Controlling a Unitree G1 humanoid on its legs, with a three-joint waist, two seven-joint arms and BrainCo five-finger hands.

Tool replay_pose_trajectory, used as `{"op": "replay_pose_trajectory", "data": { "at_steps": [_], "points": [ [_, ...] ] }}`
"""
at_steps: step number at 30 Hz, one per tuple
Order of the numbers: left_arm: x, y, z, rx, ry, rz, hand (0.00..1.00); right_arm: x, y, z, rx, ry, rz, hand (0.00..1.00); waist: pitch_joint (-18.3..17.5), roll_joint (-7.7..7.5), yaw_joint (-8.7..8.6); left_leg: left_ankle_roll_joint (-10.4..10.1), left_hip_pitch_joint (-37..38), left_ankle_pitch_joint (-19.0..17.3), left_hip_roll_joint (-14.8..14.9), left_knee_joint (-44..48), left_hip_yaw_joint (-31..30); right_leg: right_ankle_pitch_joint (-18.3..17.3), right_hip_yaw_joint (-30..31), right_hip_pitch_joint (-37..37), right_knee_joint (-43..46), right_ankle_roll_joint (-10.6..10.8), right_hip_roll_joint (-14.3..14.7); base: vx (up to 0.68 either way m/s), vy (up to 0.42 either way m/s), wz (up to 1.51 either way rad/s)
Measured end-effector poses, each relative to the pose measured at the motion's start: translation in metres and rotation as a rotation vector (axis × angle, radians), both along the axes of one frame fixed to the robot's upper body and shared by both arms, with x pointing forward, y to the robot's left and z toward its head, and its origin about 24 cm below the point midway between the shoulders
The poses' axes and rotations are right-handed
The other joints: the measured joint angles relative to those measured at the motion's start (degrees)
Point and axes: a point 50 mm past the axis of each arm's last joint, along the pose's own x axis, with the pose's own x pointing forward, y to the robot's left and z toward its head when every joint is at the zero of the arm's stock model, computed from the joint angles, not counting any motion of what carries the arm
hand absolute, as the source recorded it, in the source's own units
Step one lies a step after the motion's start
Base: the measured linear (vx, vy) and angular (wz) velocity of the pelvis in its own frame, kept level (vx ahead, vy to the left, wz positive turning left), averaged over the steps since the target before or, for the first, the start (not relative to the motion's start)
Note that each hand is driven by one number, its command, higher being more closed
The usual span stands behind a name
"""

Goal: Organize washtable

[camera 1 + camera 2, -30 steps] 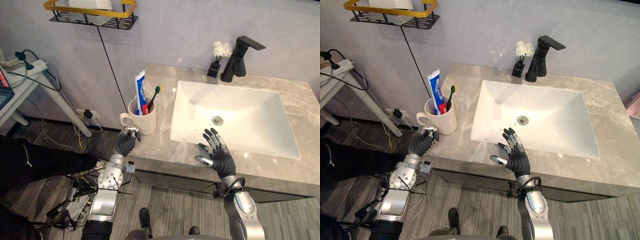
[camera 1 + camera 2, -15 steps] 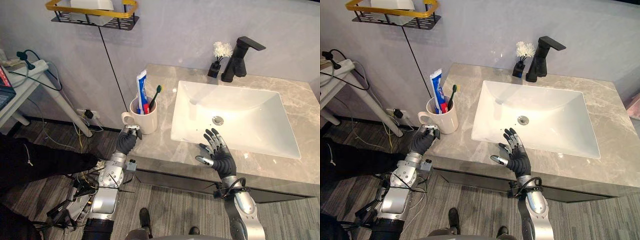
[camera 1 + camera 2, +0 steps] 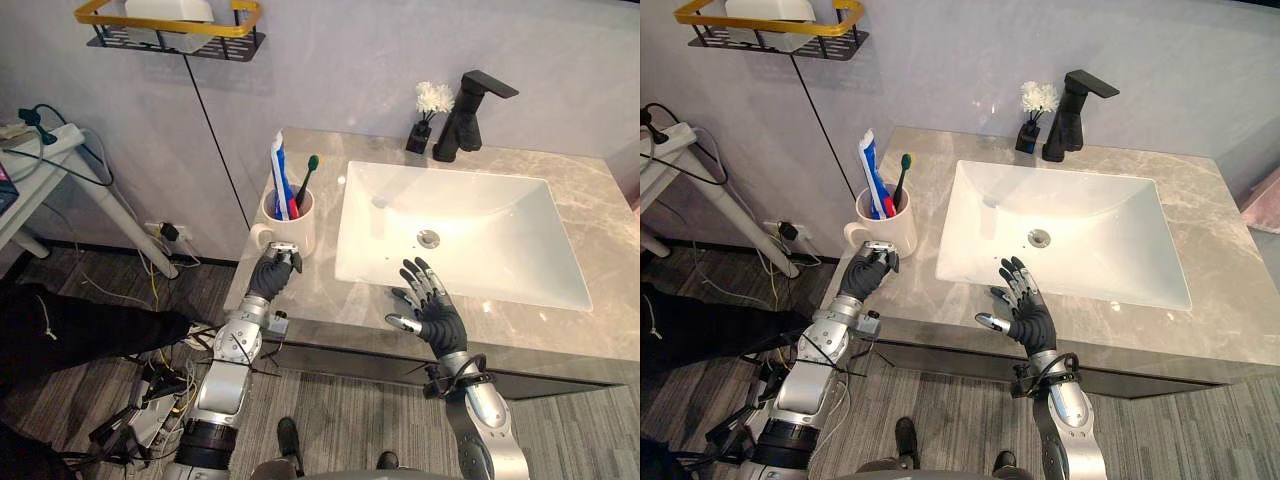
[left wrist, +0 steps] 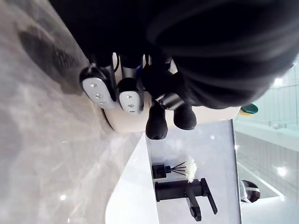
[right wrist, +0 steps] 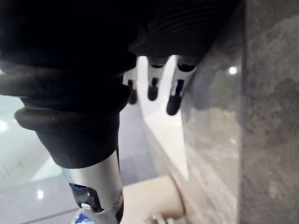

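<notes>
A cream mug (image 3: pixel 289 222) holding a toothpaste tube (image 3: pixel 279 175) and a green-headed toothbrush (image 3: pixel 306 178) stands on the grey marble washtable (image 3: pixel 300 300) near its left edge, left of the white sink (image 3: pixel 560 290). My left hand (image 3: pixel 274 274) is just in front of the mug with its fingers (image 4: pixel 129 96) curled and the knuckles against the mug's lower wall (image 4: pixel 125 125), beside its handle. My right hand (image 3: pixel 432 312) hovers open, fingers (image 5: pixel 174 100) spread, over the sink's front rim.
A black faucet (image 3: pixel 472 108) and a small black vase with a white flower (image 3: pixel 431 103) stand behind the sink. A yellow-rimmed wire rack (image 3: pixel 170 28) hangs on the wall above the mug. A side table (image 3: pixel 45 160) with cables stands to the left.
The camera has shifted. The mug sits slightly farther onto the counter and nearer the sink, with my left hand following close behind it. The right hand has barely moved.
</notes>
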Motion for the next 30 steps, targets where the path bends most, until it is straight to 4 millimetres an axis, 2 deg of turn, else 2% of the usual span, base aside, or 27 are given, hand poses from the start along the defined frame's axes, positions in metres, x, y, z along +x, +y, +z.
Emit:
{"op": "replay_pose_trajectory", "data": {
  "at_steps": [6, 17, 30],
  "points": [
    [0.004, -0.004, -0.004, 0.003, 0.020, -0.017, 1.00, 0.000, 0.000, 0.000, 0.000, 0.001, 0.000, 0.00, -0.02, 0.05, -0.05, -0.01, -0.01, -0.01, 0.02, 0.01, 0.61, 0.09, 0.69, -0.41, 0.03, -0.05, 0.07, 0.00, 0.003, -0.05],
    [0.021, -0.005, 0.000, 0.025, 0.026, -0.006, 1.00, -0.004, -0.002, 0.000, -0.002, 0.004, -0.010, 0.00, 0.02, 0.50, -0.19, -0.01, -0.05, -0.01, 0.05, -0.01, 0.93, 0.24, 1.06, -0.64, 0.01, -0.13, 0.13, 0.00, 0.003, -0.01],
    [0.024, 0.004, 0.002, 0.070, 0.016, 0.022, 1.00, -0.004, -0.002, 0.000, -0.003, 0.002, -0.011, 0.00, 0.05, 0.54, -0.22, 0.00, -0.11, -0.01, -0.01, -0.02, 0.87, 0.24, 1.00, -0.51, 0.11, -0.14, 0.12, 0.00, 0.000, 0.00]
  ]
}}
